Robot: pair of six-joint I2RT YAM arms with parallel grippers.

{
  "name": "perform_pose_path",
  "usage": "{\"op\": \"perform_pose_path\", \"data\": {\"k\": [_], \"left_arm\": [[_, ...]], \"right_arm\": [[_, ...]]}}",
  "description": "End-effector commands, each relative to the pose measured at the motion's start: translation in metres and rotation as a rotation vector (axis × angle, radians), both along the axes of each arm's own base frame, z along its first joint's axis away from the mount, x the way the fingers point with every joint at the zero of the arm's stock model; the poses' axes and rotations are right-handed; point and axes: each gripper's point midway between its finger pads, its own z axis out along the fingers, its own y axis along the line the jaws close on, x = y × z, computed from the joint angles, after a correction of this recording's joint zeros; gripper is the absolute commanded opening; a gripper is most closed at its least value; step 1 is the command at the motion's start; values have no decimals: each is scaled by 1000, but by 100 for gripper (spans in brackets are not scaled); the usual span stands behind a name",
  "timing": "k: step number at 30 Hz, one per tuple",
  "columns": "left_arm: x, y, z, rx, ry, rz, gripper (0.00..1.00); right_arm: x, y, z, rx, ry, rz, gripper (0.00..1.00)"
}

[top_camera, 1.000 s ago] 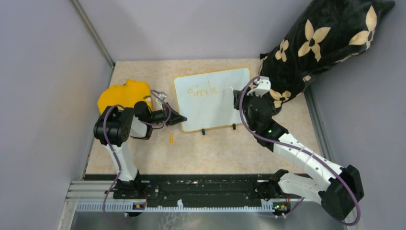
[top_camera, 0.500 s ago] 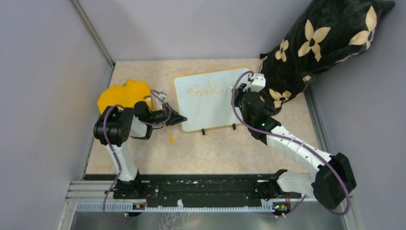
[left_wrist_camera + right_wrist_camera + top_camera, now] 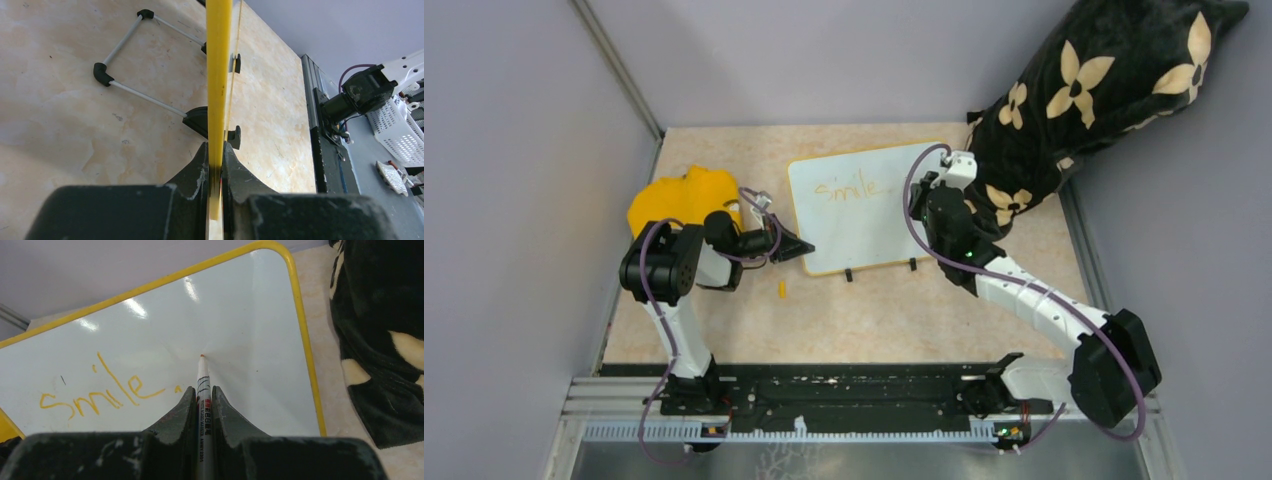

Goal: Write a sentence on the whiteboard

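Note:
The whiteboard [image 3: 864,232] stands tilted on the table, white with a yellow frame. The sentence [image 3: 849,189] reads "Smile," in orange on its upper left, as the right wrist view also shows on the sentence [image 3: 100,395]. My left gripper [image 3: 802,247] is shut on the board's lower left edge, and the left wrist view has the left gripper [image 3: 216,155] clamping the yellow frame [image 3: 218,75]. My right gripper [image 3: 914,193] is at the board's right part, shut on a white marker [image 3: 202,385]. The marker's tip meets the board just right of the comma.
A yellow cloth [image 3: 682,197] lies left of the board behind the left arm. A black cushion with cream flowers [image 3: 1104,90] leans at the back right, close to the right wrist. A small orange cap [image 3: 781,290] lies in front of the board. The board's wire stand [image 3: 140,95] rests behind it.
The right arm has swung left, carrying the marker slightly down along the board. The left arm and the board have not moved.

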Motion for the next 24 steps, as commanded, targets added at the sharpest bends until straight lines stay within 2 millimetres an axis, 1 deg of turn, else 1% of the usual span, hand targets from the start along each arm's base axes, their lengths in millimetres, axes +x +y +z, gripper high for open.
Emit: {"op": "perform_pose_path", "data": {"k": [1, 8, 17, 24], "left_arm": [[5, 1, -15, 21, 37, 28, 0], [5, 1, -16, 22, 37, 28, 0], [4, 1, -16, 22, 39, 28, 0], [5, 1, -16, 21, 38, 28, 0]], "right_arm": [[13, -1, 38, 53, -79, -32, 0], [15, 4, 35, 47, -70, -13, 0], [13, 15, 25, 38, -40, 51, 0], [7, 14, 13, 33, -10, 60, 0]]}}
